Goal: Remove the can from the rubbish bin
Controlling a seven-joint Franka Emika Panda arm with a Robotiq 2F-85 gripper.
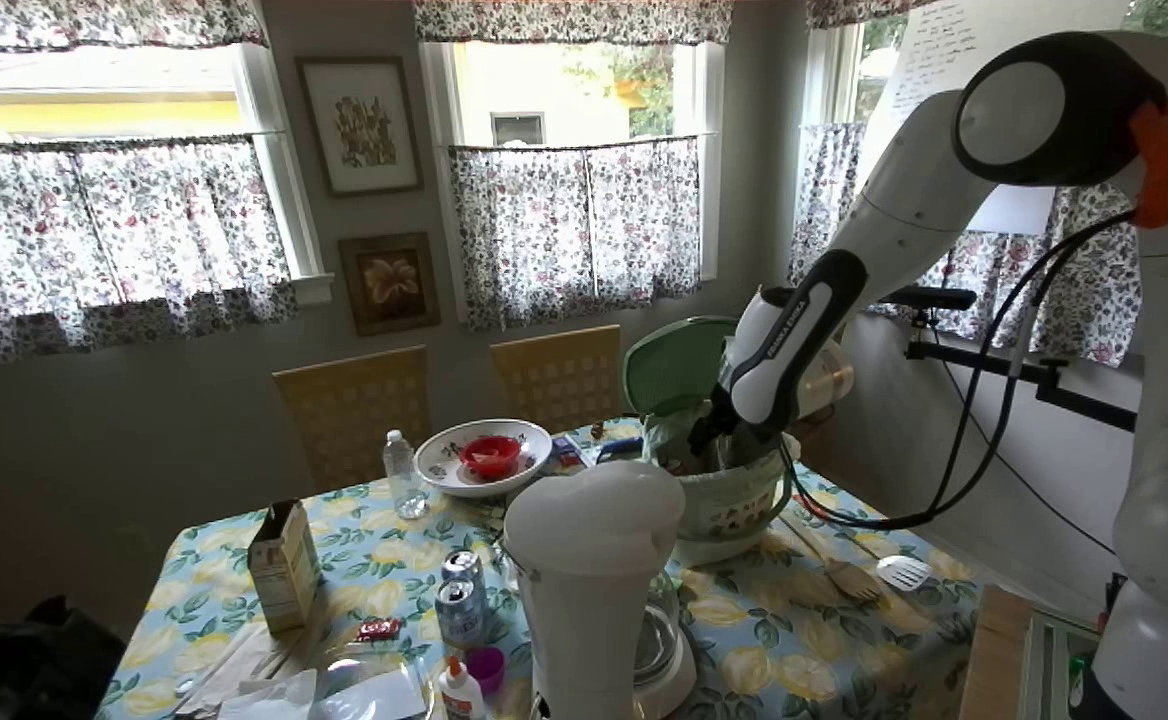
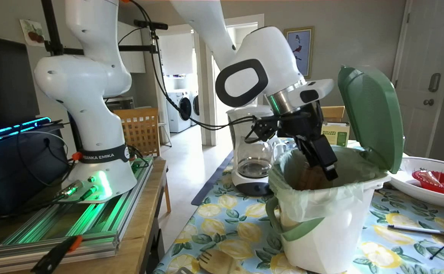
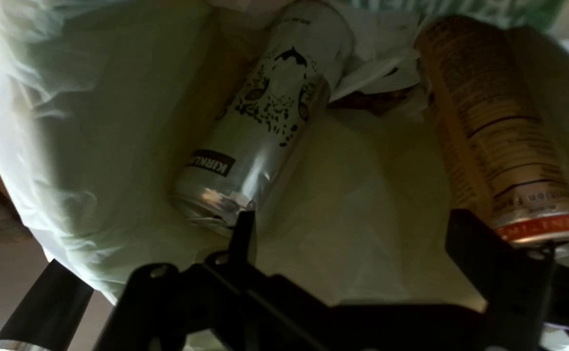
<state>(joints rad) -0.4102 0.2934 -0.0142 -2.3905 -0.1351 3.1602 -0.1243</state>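
The rubbish bin, cream-white with its green lid raised, stands on the table in both exterior views, lined with a pale bag. Reaching down through the mouth of the bin is my gripper, its fingers wide apart and only bag liner showing between them. In the wrist view, a silver can with a black animal-face print lies slanted, its lower end by the left fingertip. An orange-brown can with a red band lies at right, its near end partly behind the right finger. Both cans are inside the bin.
A white coffee maker stands close beside the bin. Behind lies a white bowl holding a red dish. Two drink cans, a bottle, a carton and a spatula are also on the table.
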